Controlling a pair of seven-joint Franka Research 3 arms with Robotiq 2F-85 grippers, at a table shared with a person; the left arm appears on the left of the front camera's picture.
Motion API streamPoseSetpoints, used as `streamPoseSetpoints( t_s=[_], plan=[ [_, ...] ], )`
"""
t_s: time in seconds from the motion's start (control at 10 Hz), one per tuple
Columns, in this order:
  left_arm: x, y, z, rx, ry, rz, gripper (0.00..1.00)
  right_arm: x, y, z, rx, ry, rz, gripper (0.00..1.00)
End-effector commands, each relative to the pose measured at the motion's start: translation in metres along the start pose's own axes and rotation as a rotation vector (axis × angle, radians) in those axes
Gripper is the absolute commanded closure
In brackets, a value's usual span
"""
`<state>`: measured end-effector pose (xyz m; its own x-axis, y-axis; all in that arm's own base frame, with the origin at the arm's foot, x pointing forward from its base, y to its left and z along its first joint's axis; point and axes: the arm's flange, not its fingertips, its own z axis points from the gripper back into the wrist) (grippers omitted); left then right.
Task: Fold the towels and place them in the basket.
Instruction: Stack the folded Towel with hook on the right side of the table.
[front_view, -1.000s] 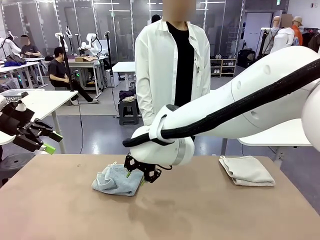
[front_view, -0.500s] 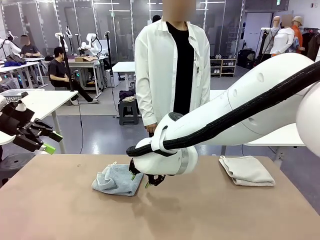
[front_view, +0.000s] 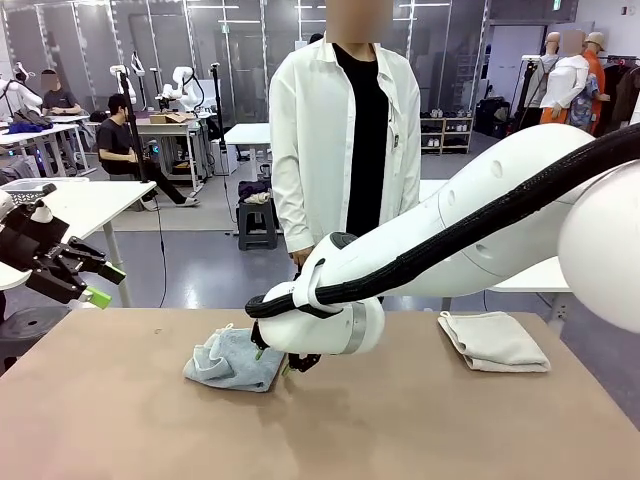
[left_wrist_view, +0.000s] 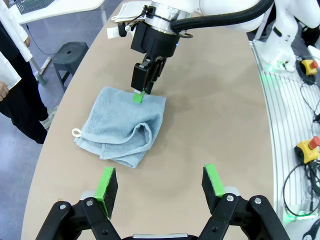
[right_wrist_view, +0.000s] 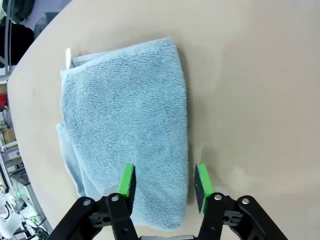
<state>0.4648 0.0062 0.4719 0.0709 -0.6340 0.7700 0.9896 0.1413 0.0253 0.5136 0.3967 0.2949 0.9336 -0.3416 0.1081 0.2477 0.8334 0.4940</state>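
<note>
Blue towel (right_wrist_view: 125, 130), soft looped terry, lies loosely folded left of the table's (front_view: 420, 430) middle. Right gripper (right_wrist_view: 162, 182) straddles its right edge, pads partly apart, gripping nothing. Left gripper (left_wrist_view: 161, 182) hangs wide and empty. Beige towel (front_view: 493, 341) lies folded well right; bare tabletop between.

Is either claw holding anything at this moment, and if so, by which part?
Nothing is held yet. The right claw straddles the right edge of the blue towel, jaws apart and not clamped. The left claw hangs open and empty above the table.
</note>
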Motion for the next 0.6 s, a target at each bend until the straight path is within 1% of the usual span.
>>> streamPoseSetpoints(
  t_s=[0.0,0.1,0.2,0.3,0.4,0.5],
  plan=[
    [0.0001,0.0000,-0.0001,0.004,-0.005,-0.002,0.14,0.0027,0.0000,-0.0058,0.058,0.009,0.011,0.56],
    [0.0001,0.0000,-0.0001,0.004,-0.005,-0.002,0.14,0.0026,-0.0003,-0.0060,0.070,0.015,0.010,0.75],
    [0.0001,0.0000,-0.0001,0.004,-0.005,-0.002,0.14,0.0028,-0.0010,-0.0061,0.074,0.017,0.009,0.61],
    [0.0001,0.0000,-0.0001,0.004,-0.005,-0.002,0.14,0.0051,-0.0014,-0.0067,0.072,0.018,0.013,0.95],
    [0.0001,0.0000,-0.0001,0.004,-0.005,-0.002,0.14,0.0046,-0.0012,-0.0069,0.069,0.020,0.016,0.81],
    [0.0001,0.0000,-0.0001,0.004,-0.005,-0.002,0.14,0.0036,-0.0005,-0.0066,0.065,0.021,0.017,1.00]
  ],
)
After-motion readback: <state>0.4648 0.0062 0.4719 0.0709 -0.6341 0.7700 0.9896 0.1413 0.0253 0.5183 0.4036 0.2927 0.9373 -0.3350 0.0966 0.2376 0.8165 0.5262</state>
